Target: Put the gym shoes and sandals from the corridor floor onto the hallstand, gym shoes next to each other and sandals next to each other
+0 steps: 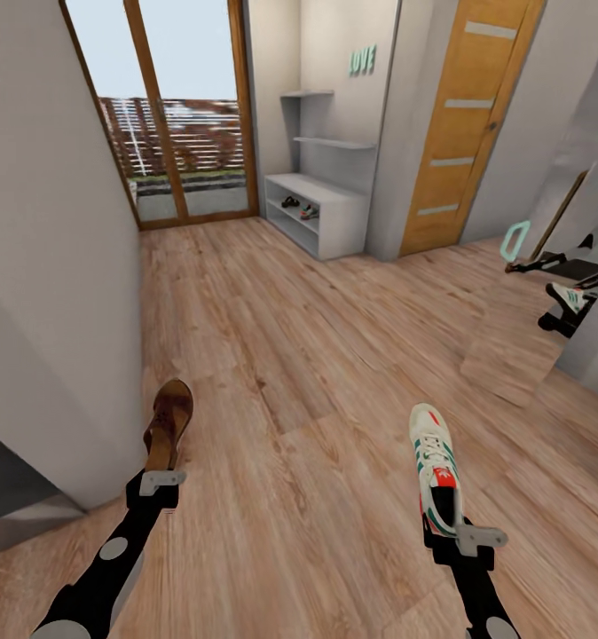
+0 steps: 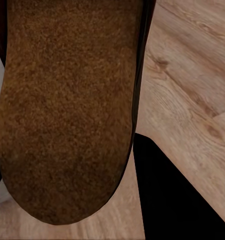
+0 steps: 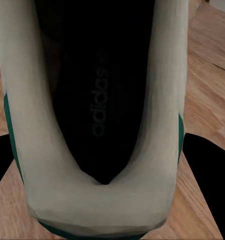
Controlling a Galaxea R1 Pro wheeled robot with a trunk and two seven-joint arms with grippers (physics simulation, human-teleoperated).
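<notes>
My left gripper (image 1: 161, 463) is shut on the heel end of a reddish-brown sandal (image 1: 169, 422), held above the corridor floor (image 1: 290, 355) near the left wall. The left wrist view shows the sandal's tan sole (image 2: 67, 110) close up, with a dark finger (image 2: 177, 200) beside it. My right gripper (image 1: 444, 522) is shut on the heel of a white gym shoe (image 1: 434, 461) with green stripes. Its dark insole and cream heel rim (image 3: 102, 205) sit between black fingers (image 3: 207, 175). Far ahead stands the white hallstand (image 1: 334, 197), with another sandal (image 1: 290, 202) and gym shoe (image 1: 309, 211) on a shelf inside its bench.
A grey wall (image 1: 51, 266) runs close on my left. Glass balcony doors (image 1: 170, 106) close the far end, and a wooden door (image 1: 463, 124) is at the right. A mirror panel (image 1: 565, 266) on the right reflects the robot. Open plank floor lies between me and the hallstand.
</notes>
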